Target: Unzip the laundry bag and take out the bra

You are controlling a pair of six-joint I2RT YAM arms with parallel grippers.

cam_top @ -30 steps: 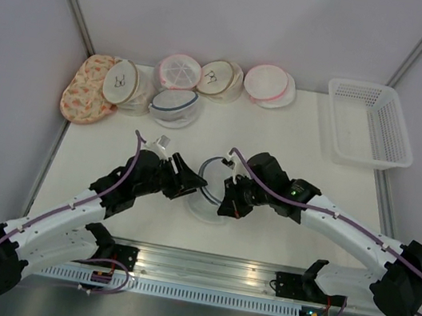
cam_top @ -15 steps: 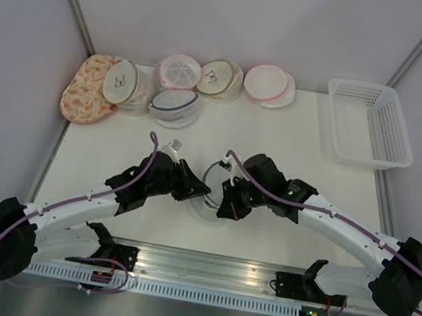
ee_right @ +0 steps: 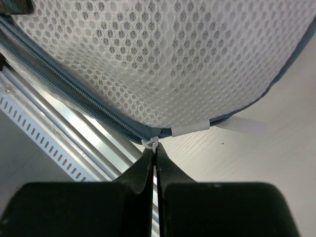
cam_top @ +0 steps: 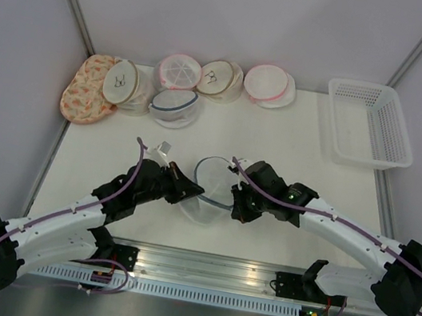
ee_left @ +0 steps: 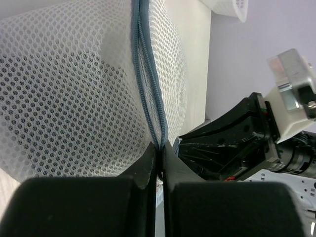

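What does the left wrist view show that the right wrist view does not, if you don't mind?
Only the left wrist view shows the right arm close beside the laundry bag, a corner of the white basket, and the left gripper shut on the grey-blue zipper rim. Only the right wrist view shows the right gripper shut on a small white pull loop at the zipper, plus the slotted metal rail. Both show the bag's white mesh filling much of the frame.
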